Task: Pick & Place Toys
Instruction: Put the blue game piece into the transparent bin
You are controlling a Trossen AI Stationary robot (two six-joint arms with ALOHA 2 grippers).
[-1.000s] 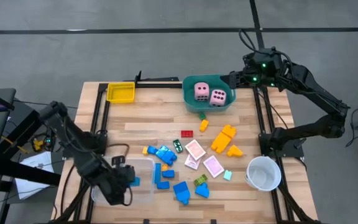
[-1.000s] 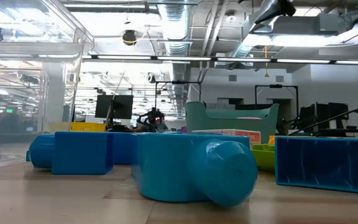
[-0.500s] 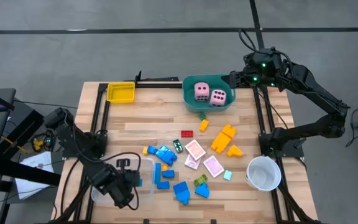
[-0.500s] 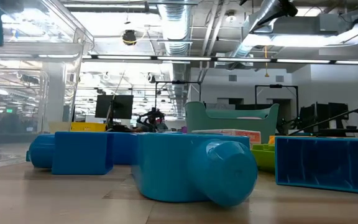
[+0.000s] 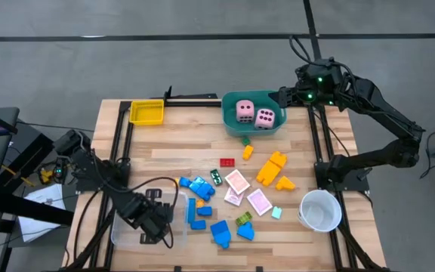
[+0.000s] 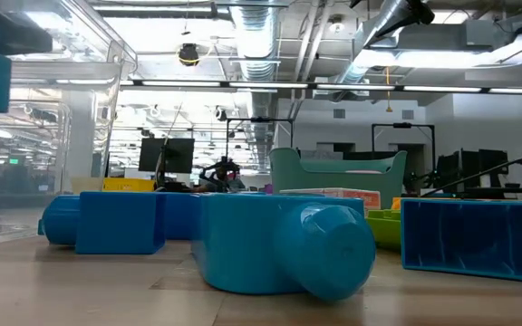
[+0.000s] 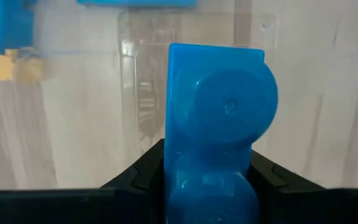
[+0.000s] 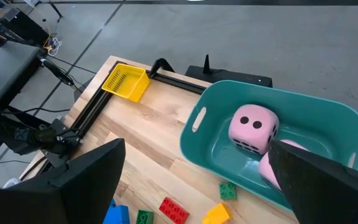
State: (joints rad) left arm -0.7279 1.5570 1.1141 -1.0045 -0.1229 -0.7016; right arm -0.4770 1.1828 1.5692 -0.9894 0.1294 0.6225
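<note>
Above the clear tray (image 5: 174, 232), the left gripper (image 7: 207, 186) has its jaws clamped on a blue block (image 7: 219, 118). Other blocks (image 5: 272, 168) and cards (image 5: 237, 182) lie across the counter (image 5: 180, 140). Both dice (image 5: 254, 114) sit in the teal tub (image 5: 231, 123); beside it, the right gripper (image 5: 284, 97) hovers, jaws wide apart.

place: lab/workshop | evidence: exposed ceiling ducts (image 6: 270, 54), monitors (image 6: 175, 154), concrete floor (image 5: 202, 45)
</note>
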